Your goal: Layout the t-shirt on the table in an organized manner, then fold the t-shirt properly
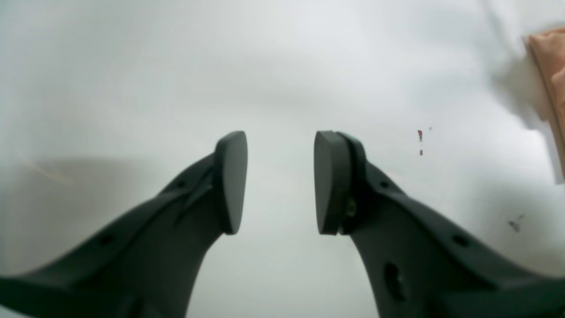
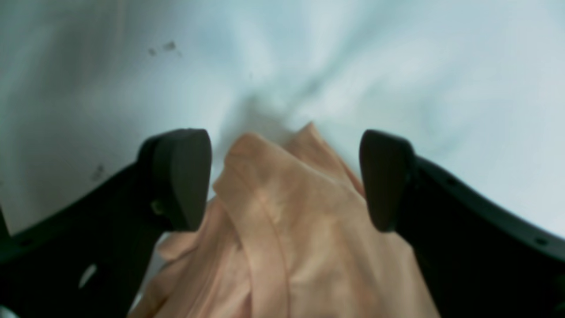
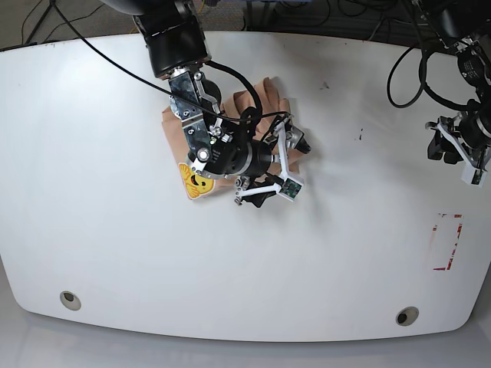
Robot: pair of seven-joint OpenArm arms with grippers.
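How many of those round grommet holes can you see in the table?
2: one grommet hole near the table's front-left corner, the other grommet hole near its front-right corner. The arm and t-shirt could hide more.

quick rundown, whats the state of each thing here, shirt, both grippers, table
peach cotton t-shirt: crumpled in a heap, not laid out, yellow smiley print showing at one edge
right gripper: open, fingers hovering well above the shirt, not closed on it
left gripper: open, empty, over bare table
glossy white table: carries the shirt heap, red-marked rectangle uncovered
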